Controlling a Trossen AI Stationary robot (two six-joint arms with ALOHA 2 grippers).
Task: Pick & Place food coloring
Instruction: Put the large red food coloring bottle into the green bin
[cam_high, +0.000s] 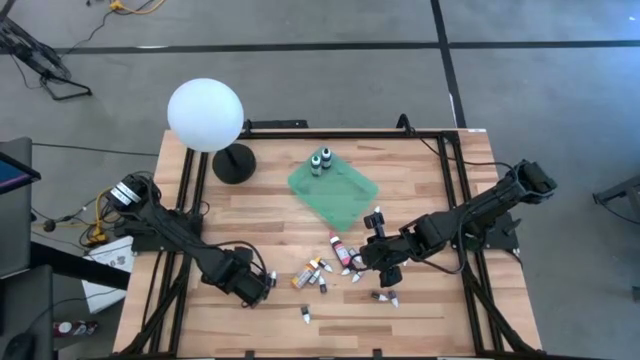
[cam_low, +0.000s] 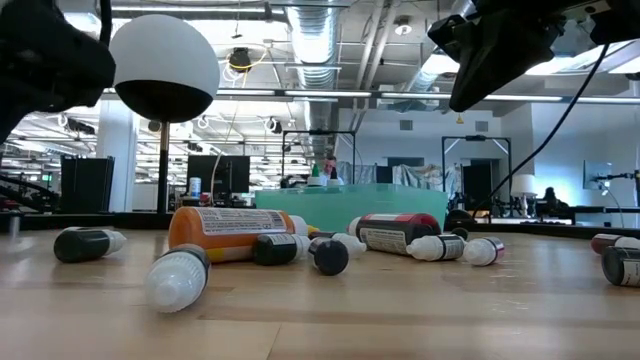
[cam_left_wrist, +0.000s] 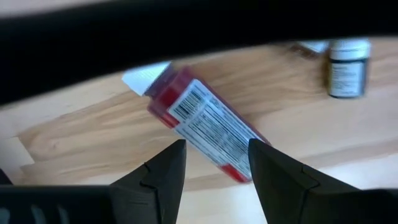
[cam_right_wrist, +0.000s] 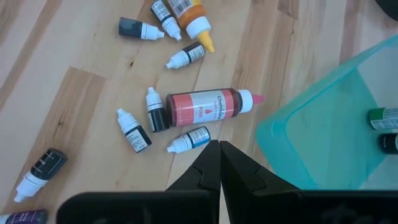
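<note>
Several small food coloring bottles (cam_right_wrist: 155, 115) lie scattered on the wooden table, among them a pink-labelled one (cam_right_wrist: 202, 107) and an orange one (cam_low: 230, 232). Two green-capped bottles (cam_high: 320, 160) stand in the green tray (cam_high: 345, 200). My left gripper (cam_left_wrist: 214, 155) points down near the table's front left, open. Its fingers stand on either side of the base end of a red bottle (cam_left_wrist: 205, 121) that lies on its side. I cannot tell whether they touch it. My right gripper (cam_right_wrist: 219, 146) hangs shut above the table, just near of the pink-labelled bottle and beside the tray's corner, holding nothing.
A white globe lamp (cam_high: 205, 115) on a black base stands at the far left of the table. A dark white-capped bottle (cam_left_wrist: 348, 68) is near my left gripper. Black frame rails (cam_high: 455, 190) run along the table's sides.
</note>
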